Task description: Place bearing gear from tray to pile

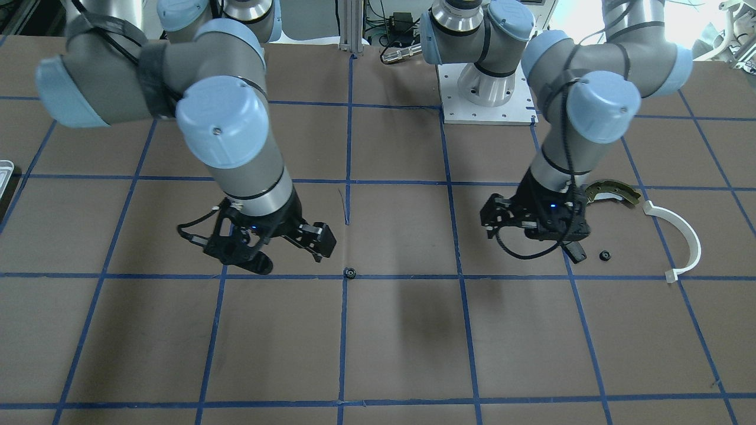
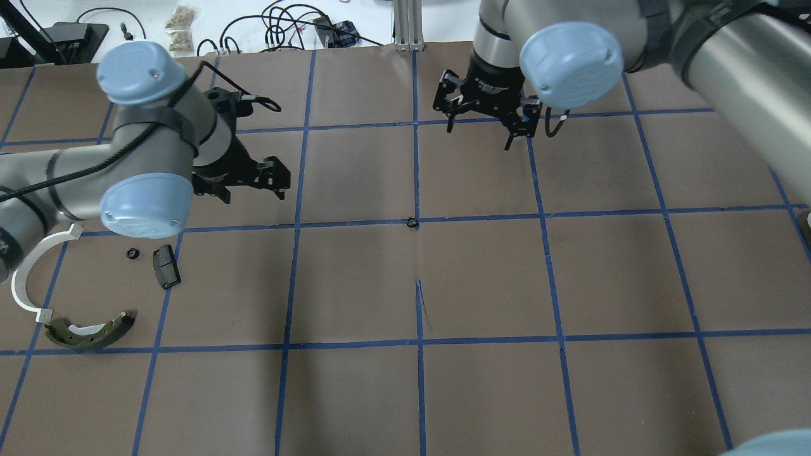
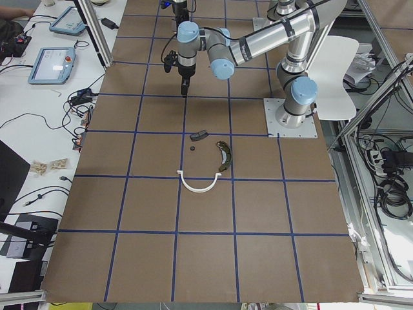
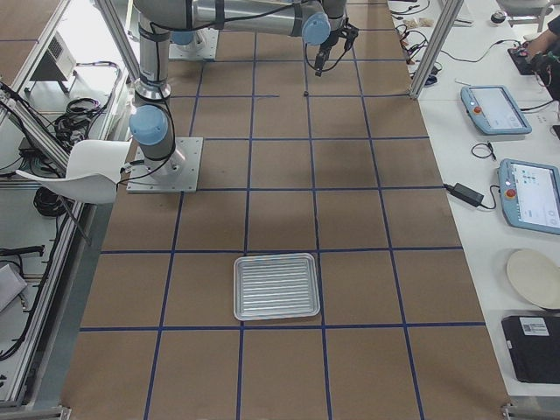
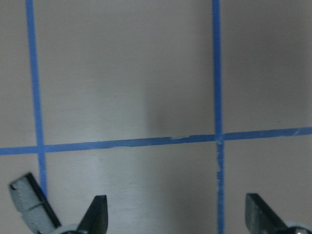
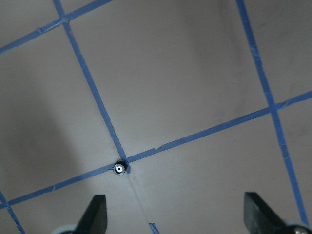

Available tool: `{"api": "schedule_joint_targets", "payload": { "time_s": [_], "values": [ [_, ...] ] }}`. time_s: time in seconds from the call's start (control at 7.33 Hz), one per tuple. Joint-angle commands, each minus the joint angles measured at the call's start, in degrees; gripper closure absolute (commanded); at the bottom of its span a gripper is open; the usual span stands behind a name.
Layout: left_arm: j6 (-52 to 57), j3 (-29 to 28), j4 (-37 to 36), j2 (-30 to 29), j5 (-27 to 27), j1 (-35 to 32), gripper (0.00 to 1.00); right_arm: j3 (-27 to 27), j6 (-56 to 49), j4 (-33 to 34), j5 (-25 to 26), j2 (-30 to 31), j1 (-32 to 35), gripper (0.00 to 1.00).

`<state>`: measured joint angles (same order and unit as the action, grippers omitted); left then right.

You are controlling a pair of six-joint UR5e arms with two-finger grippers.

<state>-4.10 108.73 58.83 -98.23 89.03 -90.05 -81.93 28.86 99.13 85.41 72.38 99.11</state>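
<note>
On the overhead view, a small black toothed bearing gear, the centre gear (image 2: 411,222), lies flat on a blue tape crossing mid-table. It is off the tray and well apart from the pile. The black two-finger right gripper (image 2: 478,134) hangs beyond it, and the black two-finger left gripper (image 2: 252,191) is further off, so the right arm is nearer. The pile holds one curved olive-metal brake shoe (image 2: 92,329), one white plastic half-ring arc (image 2: 25,278) and one small black oblong block (image 2: 166,266). A second gear (image 2: 132,254) of the same kind sits just beside the block.

Front-facing view: the centre gear is near the right gripper's fingertip, on the side toward the pile. Two gears are in sight.

Exterior left: pile parts lie loose and apart, one of each.

Exterior right: one pale silvery ribbed tray (image 4: 276,287) sits well apart from both grippers, with no gear visible on it.

Left wrist view: fingers spread wide, nothing between them — only tape and table, no gear.

Right wrist view: fingers (image 6: 95,214) also spread wide and hold nothing. The centre gear lies ahead of them, bore up, offset toward the view's left finger. It is round, so it has no long axis to align.

Judgement — the centre gear lies part-way to the pile and needs regrasping. The pile is on the left arm's side.
</note>
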Motion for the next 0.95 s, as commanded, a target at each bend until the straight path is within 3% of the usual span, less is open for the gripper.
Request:
{"api": "schedule_joint_targets", "payload": {
  "time_s": [0.0, 0.27, 0.41, 0.68, 0.82],
  "values": [
    [-14.93, -2.19, -0.91, -4.22, -4.88, -10.11, 0.0, 0.37, -9.93, -5.93, 1.16, 5.72, -3.48, 0.0],
    [-18.2, -6.4, -1.61, -10.37, -6.15, -13.92, 0.0, 0.46, -25.08, -15.25, 2.65, 14.41, -8.99, 0.0],
    [-23.97, -9.38, -1.62, -13.88, -5.72, -16.45, 0.0, 0.11, -28.56, -15.54, 2.22, 16.28, -10.68, 0.0],
    [-26.65, -11.78, -2.23, -19.08, -5.1, -19.28, 0.02, -0.59, -31.4, -13.88, 3.18, 15.95, -10.78, 0.0],
    [-25.97, -11.96, -2.75, -20.76, -2.31, -20.24, 0.02, -3.21, -31.32, -12.91, 3.18, 16.3, -10.7, 0.0]
  ]
}}
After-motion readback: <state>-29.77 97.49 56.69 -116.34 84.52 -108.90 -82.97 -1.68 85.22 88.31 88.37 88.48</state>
